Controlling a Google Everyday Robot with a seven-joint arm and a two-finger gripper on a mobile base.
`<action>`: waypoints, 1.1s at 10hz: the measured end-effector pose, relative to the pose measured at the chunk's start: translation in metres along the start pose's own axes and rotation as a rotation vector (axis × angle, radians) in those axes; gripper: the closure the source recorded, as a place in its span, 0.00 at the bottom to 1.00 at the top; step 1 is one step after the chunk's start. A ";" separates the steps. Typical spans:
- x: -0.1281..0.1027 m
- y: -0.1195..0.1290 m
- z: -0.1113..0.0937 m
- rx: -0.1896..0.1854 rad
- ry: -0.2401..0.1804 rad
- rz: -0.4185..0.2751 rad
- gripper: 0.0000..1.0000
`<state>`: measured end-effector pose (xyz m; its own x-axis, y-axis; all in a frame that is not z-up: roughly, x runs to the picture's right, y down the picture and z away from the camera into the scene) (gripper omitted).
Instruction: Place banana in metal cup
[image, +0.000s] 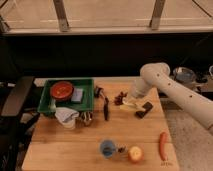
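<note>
**A:** Where's the banana (128, 106)?

**B:** Held above the wooden table (60, 147), right of its middle, toward the far edge. The gripper (131, 101) has lifted it with its fingers closed on the fruit. The white arm (170, 90) reaches in from about 2 o'clock.

**A:** What's right next to it?

**B:** A flat black object (145, 109) sits just beside it at 4 o'clock. A dark red cluster (119, 98) is close at 10 o'clock; I can't tell what it is. A slim black tool (106, 108) lies near at 9 o'clock.

**A:** And the metal cup (87, 118)?

**B:** Past that tool at roughly 8 o'clock from the banana, well apart from it. It stands beside a white cup (66, 119), at the near edge of the green tray (50, 97). The tray holds a red bowl (62, 90).

**A:** Anything along the near side?

**B:** The blue cup (106, 148) is at 7 o'clock from the banana, the apple (134, 154) at 6 and the carrot (162, 144) at 5. A silver pot (183, 75) sits off the table at 2 o'clock, behind the arm.
</note>
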<state>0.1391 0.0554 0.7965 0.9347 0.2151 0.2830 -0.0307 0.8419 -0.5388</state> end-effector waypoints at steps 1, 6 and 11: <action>-0.017 -0.005 -0.020 0.007 -0.048 -0.041 0.80; -0.134 -0.016 -0.082 0.009 -0.331 -0.250 0.80; -0.162 -0.012 -0.083 -0.012 -0.382 -0.297 0.80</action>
<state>0.0171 -0.0308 0.6911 0.7053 0.1344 0.6960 0.2240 0.8893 -0.3987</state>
